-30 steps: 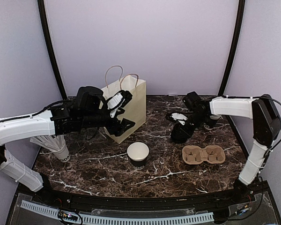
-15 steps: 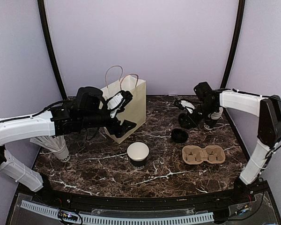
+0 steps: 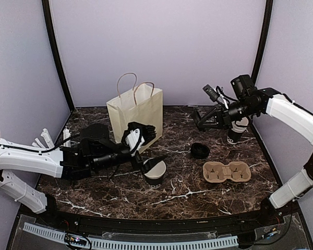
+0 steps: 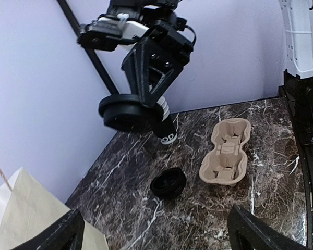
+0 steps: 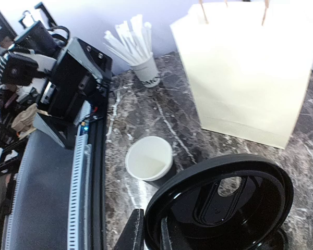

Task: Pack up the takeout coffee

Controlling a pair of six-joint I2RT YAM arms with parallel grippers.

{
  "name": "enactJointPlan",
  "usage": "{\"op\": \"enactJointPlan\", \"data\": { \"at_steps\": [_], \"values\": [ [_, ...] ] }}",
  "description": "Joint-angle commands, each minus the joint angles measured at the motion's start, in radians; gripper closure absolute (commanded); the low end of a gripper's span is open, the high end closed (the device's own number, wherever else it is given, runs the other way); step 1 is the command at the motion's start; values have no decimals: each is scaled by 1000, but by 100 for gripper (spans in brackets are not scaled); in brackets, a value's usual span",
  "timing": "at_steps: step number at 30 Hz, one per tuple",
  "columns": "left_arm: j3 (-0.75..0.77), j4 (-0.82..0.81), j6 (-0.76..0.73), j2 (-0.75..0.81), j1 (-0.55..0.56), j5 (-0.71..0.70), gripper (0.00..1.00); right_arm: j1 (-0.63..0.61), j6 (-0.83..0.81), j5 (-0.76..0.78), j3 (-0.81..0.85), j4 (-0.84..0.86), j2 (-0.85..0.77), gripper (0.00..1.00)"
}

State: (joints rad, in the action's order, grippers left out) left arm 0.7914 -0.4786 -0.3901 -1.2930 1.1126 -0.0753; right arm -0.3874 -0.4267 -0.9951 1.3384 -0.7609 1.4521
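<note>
An open white paper cup (image 3: 154, 170) stands lidless at the table's middle; it also shows in the right wrist view (image 5: 148, 159). My left gripper (image 3: 151, 147) hovers just left of and above it, open and empty; in its wrist view (image 4: 159, 234) only the two spread fingertips show. My right gripper (image 3: 208, 121) is raised at the back right, shut on a black lid (image 5: 224, 203), which also shows in the left wrist view (image 4: 128, 112). A second black lid (image 3: 200, 150) lies on the table. The tan two-hole tray (image 3: 227, 171) lies empty at the right. A second cup (image 3: 235, 133) stands behind my right arm.
The cream handled paper bag (image 3: 136, 112) stands upright at the back, left of centre. The white cup of paper-wrapped sticks (image 5: 141, 57) stands at the far left, mostly hidden behind my left arm in the top view. Black corner posts rise at both back corners.
My right gripper lifted one lid off the table and rose to the back right, leaving the other lid lying there. My left arm moved from the bag toward the open cup.
</note>
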Motion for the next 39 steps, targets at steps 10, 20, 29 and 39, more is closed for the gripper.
{"op": "enactJointPlan", "data": {
  "at_steps": [10,20,29,39],
  "values": [
    [83,-487,-235,-168,66,40,1,-63,68,-320,8,-115,-47,87],
    [257,-382,363,-234,66,-138,1,-70,32,-227,8,-144,-78,87],
    [265,-326,1109,-251,24,31,4,-71,-35,-225,10,-166,-103,87],
    [234,-555,1339,-377,12,136,5,-70,-44,-242,2,-162,-123,87]
  ]
}}
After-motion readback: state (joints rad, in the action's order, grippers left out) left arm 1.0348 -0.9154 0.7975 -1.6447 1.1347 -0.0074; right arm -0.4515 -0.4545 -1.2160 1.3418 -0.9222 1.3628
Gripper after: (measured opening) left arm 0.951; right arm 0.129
